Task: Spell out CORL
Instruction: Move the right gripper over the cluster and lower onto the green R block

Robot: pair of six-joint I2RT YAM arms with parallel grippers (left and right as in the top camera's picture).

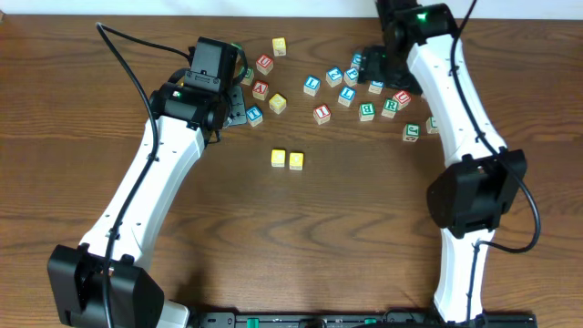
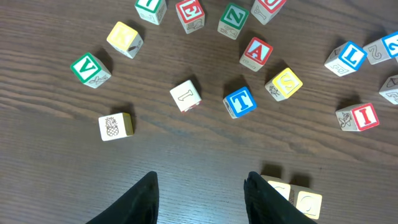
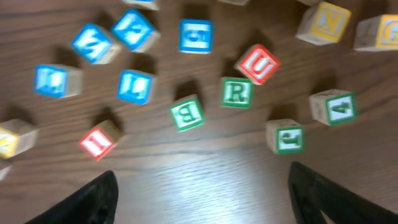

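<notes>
Two yellow-topped cubes (image 1: 287, 159) sit side by side at the table's middle, and they show again as yellow-topped cubes (image 2: 295, 198) just right of my left gripper's right finger. The white cube with a green R (image 3: 236, 92) lies in the right cluster (image 1: 390, 105), beyond my right gripper (image 3: 202, 173). This gripper is open over bare wood (image 1: 372, 66). The white cube with a blue L (image 2: 347, 57) lies at the far right of the left wrist view (image 1: 311, 86). My left gripper (image 2: 202, 177) is open and empty (image 1: 237, 107).
Loose letter cubes are scattered along the back of the table: a blue T (image 2: 239, 102), yellow S (image 2: 284, 84), red A (image 2: 256, 53), green V (image 2: 91, 68), green B (image 3: 186, 114), red U (image 3: 257, 64). The right wrist view is blurred.
</notes>
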